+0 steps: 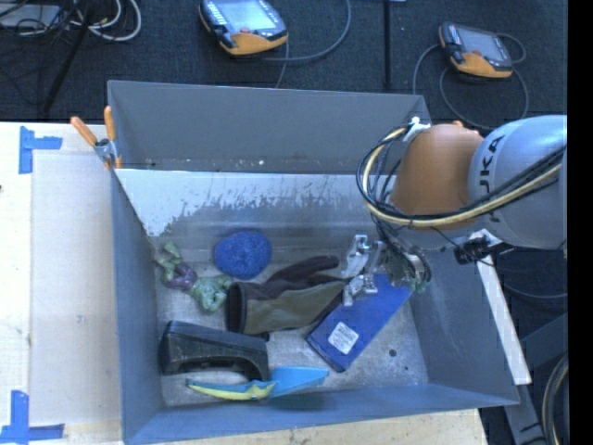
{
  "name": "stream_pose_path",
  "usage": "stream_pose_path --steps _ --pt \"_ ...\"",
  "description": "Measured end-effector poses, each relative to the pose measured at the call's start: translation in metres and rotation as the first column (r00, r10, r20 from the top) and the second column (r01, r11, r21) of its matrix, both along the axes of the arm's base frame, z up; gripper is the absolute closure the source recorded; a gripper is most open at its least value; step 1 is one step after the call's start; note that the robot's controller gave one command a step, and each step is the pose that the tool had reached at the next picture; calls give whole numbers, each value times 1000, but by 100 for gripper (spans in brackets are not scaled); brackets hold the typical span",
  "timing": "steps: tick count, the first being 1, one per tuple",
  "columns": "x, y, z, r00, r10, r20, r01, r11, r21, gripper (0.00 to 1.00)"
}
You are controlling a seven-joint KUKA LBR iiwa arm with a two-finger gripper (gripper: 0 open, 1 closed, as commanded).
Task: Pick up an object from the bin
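Camera view shows the fingers [359, 248] spread, with nothing between them, at the upper end of the flat blue box [357, 327], a dark glove [287, 297] beside them. I judge this the approach step; next they must descend and close on that end.

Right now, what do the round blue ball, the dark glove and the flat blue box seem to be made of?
Round blue ball: probably foam or yarn, matte; its surface looks rough. Dark glove: soft cloth or leather, since it lies limp and creased. Flat blue box: likely smooth card or plastic, with a white label.
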State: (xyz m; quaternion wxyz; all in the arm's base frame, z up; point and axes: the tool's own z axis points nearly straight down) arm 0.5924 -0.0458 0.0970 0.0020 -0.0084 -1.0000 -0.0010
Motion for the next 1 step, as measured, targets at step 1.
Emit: stream_pose_path --steps 1 --pt "0 0 0 1000 0 0 0 1000 0 100"
